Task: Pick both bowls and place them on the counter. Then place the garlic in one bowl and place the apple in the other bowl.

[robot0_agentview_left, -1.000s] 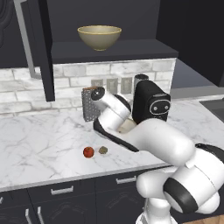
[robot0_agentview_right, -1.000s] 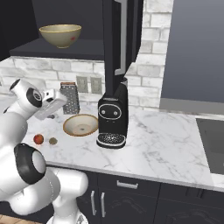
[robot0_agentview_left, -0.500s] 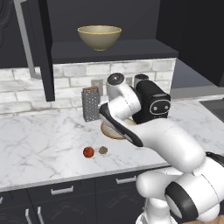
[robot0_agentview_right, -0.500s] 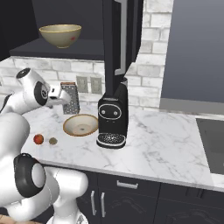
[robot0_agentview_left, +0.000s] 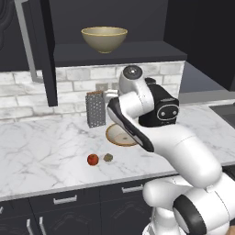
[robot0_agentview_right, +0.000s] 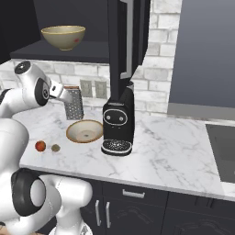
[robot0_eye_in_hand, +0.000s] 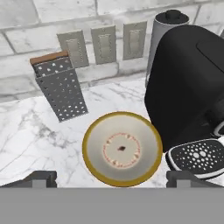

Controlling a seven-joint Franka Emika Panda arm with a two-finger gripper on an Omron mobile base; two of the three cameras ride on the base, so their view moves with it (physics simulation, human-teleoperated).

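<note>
Left to right on your marble counter (robot0_agentview_left: 41, 151): the apple (robot0_agentview_left: 92, 159) and the garlic (robot0_agentview_left: 108, 157) sit just apart near the front edge, and the box grater (robot0_agentview_left: 95, 109) stands against the brick wall. The shallow tan bowl (robot0_eye_in_hand: 122, 149) lies flat on the counter right of the grater, just beside the black coffee machine (robot0_agentview_right: 118, 123). The deep olive-tan bowl (robot0_agentview_left: 104, 38) is up on the dark shelf; your gripper (robot0_eye_in_hand: 111, 178) hangs above the shallow bowl, jaws wide apart, holding nothing.

grater (robot0_eye_in_hand: 60, 86) and coffee machine (robot0_eye_in_hand: 188, 92) (flanking)
</note>
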